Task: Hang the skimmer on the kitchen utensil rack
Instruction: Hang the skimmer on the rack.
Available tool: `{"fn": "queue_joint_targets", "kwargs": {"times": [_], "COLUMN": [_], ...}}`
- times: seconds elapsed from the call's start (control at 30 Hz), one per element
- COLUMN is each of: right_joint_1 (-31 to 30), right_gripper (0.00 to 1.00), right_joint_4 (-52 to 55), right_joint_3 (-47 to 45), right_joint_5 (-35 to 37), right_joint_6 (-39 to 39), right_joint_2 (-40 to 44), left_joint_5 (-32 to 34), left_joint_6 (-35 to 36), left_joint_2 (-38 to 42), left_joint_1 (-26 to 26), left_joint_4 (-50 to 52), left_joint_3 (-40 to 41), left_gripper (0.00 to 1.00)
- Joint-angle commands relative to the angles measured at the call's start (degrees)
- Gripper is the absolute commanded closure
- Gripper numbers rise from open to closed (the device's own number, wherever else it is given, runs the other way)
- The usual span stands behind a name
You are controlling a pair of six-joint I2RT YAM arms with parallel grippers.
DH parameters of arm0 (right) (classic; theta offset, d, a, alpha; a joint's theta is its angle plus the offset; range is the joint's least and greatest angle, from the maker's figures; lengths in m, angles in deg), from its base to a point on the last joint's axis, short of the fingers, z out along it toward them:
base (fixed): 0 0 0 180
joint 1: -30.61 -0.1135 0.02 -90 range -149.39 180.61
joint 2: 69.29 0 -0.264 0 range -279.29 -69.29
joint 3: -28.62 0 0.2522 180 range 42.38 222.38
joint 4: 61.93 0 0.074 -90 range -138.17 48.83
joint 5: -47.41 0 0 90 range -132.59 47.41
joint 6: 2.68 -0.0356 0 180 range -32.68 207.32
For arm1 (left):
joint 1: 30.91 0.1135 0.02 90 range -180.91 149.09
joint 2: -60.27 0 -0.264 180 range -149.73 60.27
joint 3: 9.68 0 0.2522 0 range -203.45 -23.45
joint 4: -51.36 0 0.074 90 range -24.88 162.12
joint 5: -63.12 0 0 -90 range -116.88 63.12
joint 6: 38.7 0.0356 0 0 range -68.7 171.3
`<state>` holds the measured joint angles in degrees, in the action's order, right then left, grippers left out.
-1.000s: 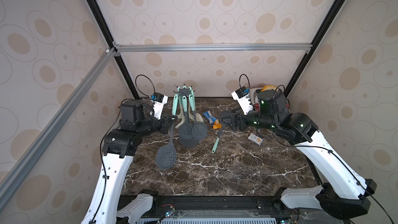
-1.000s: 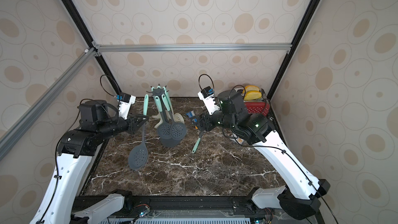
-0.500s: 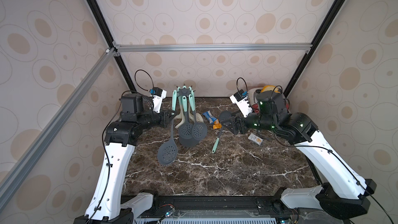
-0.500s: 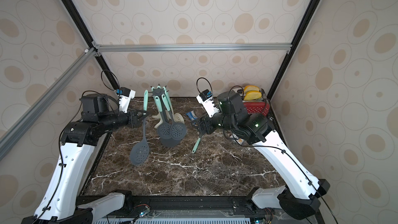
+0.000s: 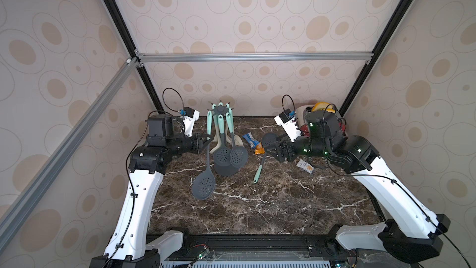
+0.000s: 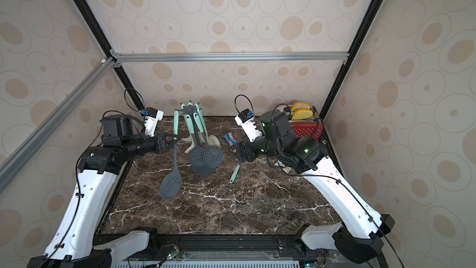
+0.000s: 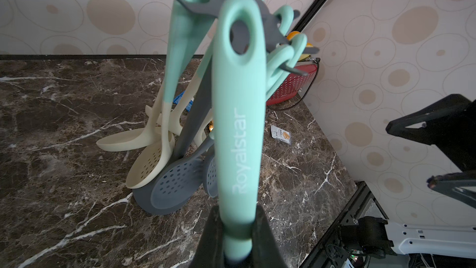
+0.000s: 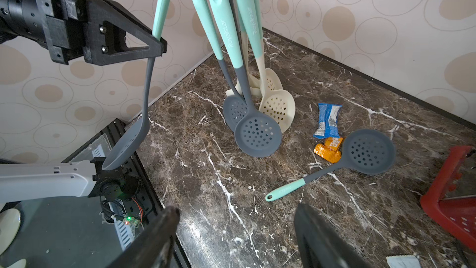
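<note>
Mint-handled skimmer (image 5: 203,185), clamped in the left gripper (image 5: 205,141), hangs beside the kitchen utensil rack (image 5: 221,109) — next, likely, its eyelet onto a free hook — right gripper (image 5: 273,149) spread, empty.

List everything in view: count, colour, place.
table: one, dark marble
rack: one, dark grey, back centre
skimmer: one, grey and mint, held beside rack
hanging skimmers: two, grey and mint, on rack
cream utensils: at least two, on rack
loose skimmer: one, grey and mint, lying on table
snack bar: one, blue, by loose skimmer
snack packet: one, orange, by loose skimmer
sachet: one, white, right side
basket: one, red, back right corner
left gripper: one, black, shut on skimmer
right gripper: one, black, open above table
</note>
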<state>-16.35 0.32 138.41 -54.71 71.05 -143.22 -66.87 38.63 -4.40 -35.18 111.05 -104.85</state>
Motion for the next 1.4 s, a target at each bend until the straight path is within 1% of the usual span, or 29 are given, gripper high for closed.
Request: {"fn": "queue_joint_targets", "kwargs": {"times": [0.0,0.43,0.7,0.83,1.03,1.1,1.2,1.3,1.33,1.37], "right_joint_1": [0.13,0.11,0.12,0.16,0.18,0.12,0.19,0.16,0.14,0.15], "right_gripper": [0.24,0.25,0.25,0.25,0.25,0.25,0.24,0.23,0.18,0.14], "right_joint_4": [-0.16,-0.59,-0.96,-0.94,-0.87,-0.77,-0.57,0.55,1.12,1.69], "right_joint_3": [-0.72,-1.51,-2.25,-2.76,-4.21,-4.81,-6.18,-7.64,-8.18,-8.74], "right_joint_5": [-0.80,-1.23,-1.76,-1.85,-1.65,-1.14,0.47,4.59,6.74,9.23], "right_joint_6": [-0.42,-1.05,-1.12,-0.82,-0.47,-0.23,0.17,0.19,-0.11,-0.60], "right_joint_2": [1.02,1.36,1.34,1.40,1.71,2.00,2.66,3.32,3.40,3.50], "left_joint_5": [-1.42,1.02,0.79,0.64,2.82,4.56,6.21,6.70,7.22,7.92], "left_joint_6": [0.25,2.03,3.29,5.13,9.08,9.80,9.99,9.28,8.82,8.47], "left_joint_2": [-0.01,-2.62,-3.54,-4.41,-6.96,-7.35,-7.77,-6.66,-5.71,-4.62], "left_joint_1": [0.38,0.34,0.36,0.36,0.34,0.32,0.23,0.29,0.30,0.32], "left_joint_4": [-0.49,2.23,1.89,1.66,3.61,3.70,3.52,2.75,2.27,1.98], "left_joint_3": [-0.38,-0.40,0.75,1.19,0.64,0.43,0.02,-0.14,0.01,0.08], "left_gripper": [1.00,1.00,1.00,1.00,1.00,0.93,0.76,0.58,0.51,0.45]}}
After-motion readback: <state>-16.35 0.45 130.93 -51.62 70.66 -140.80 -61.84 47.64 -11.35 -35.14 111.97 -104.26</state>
